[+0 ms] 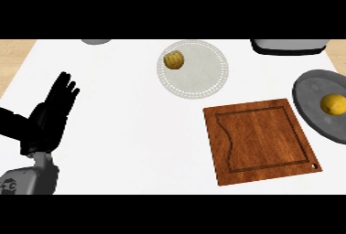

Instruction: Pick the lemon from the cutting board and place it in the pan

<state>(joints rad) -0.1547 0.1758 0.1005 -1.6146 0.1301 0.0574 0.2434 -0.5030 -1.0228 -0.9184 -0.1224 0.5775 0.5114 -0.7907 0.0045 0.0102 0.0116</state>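
Resting round yellow lemon [333,103] in pan [312,93]

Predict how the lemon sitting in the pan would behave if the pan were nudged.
The lemon looks rounded, so it would probably roll. The pan's raised rim would likely keep it inside. It sits near the middle, touching nothing else, so it might wander before settling.

Readable text: none | labels, brands, numbers, signs: none legible | brown wooden cutting board [262,140]: plain grain, unmarked | dark grey round pan [312,93]: unmarked | white dotted-rim round plate [199,75]: unmarked | white desk [135,119]: unmarked
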